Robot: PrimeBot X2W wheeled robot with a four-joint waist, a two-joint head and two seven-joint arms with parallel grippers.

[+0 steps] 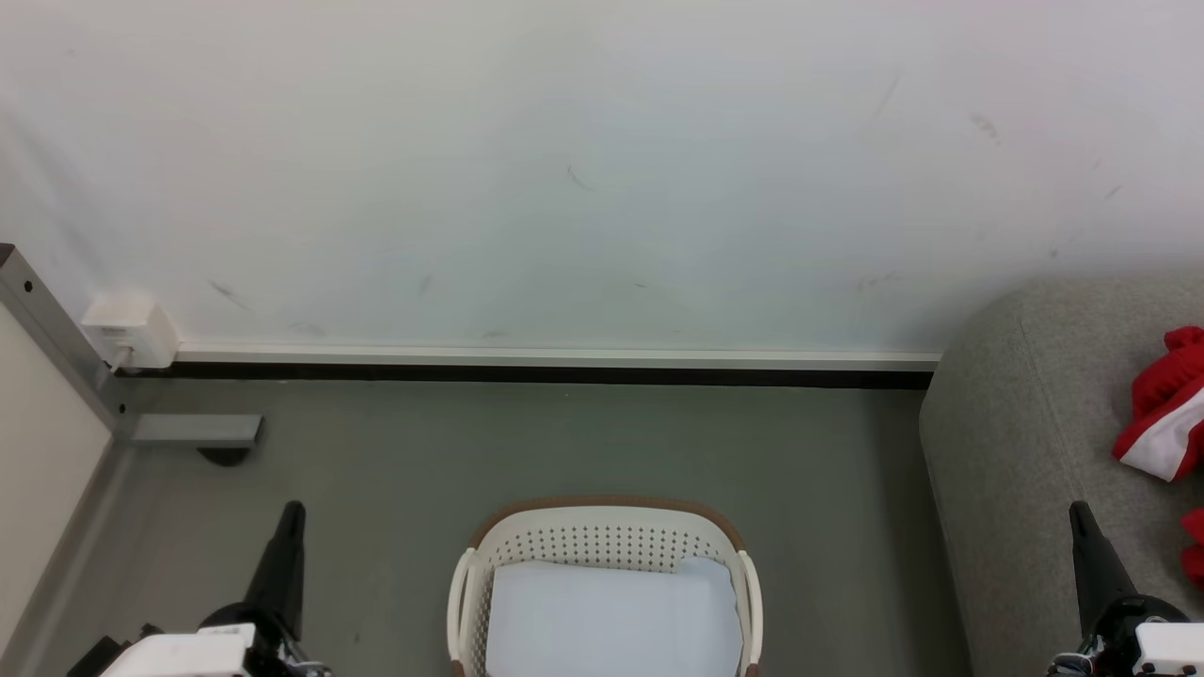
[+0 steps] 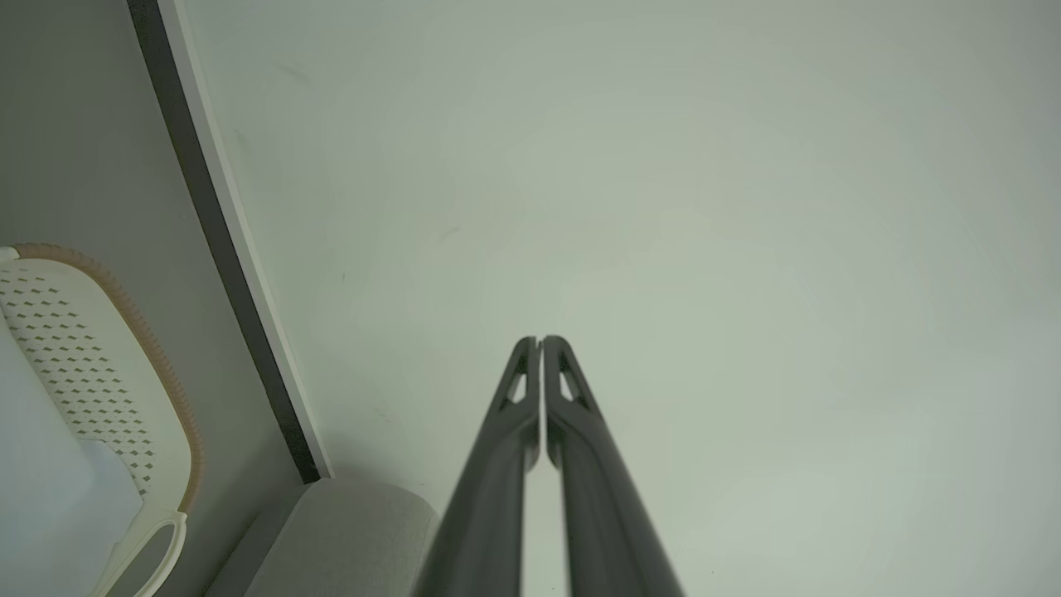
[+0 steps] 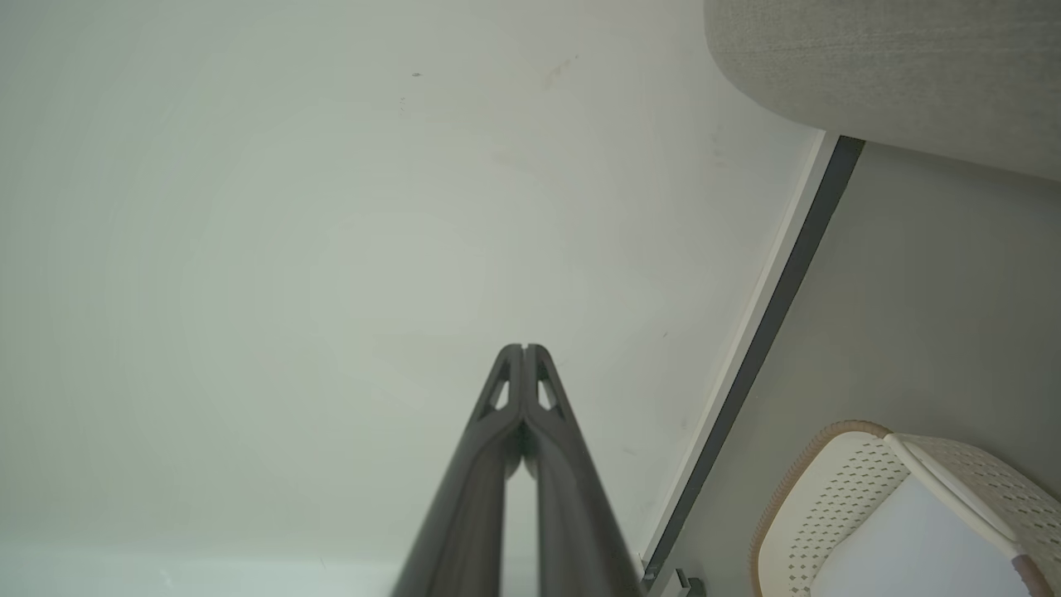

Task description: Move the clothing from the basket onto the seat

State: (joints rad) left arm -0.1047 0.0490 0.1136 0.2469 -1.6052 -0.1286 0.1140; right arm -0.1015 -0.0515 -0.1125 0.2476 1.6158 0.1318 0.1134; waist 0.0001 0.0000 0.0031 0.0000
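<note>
White wall (image 1: 564,169), grey floor (image 1: 564,442). Basket (image 1: 602,543) centre-near, liner (image 1: 611,621) bare. Clothing (image 1: 1162,414) on seat (image 1: 1025,442), right. L gripper (image 1: 292,512), R gripper (image 1: 1080,515) both closed, empty. Risk: basket near end off-frame, leftover cd be missed.

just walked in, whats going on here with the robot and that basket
A two-armed robot is moving laundry. The red clothing already lies on the grey seat to its right. The basket on the floor before it holds a pale liner, with no red fabric in the visible part. Both arms' jaws are shut and empty, pointing toward the wall.
</note>
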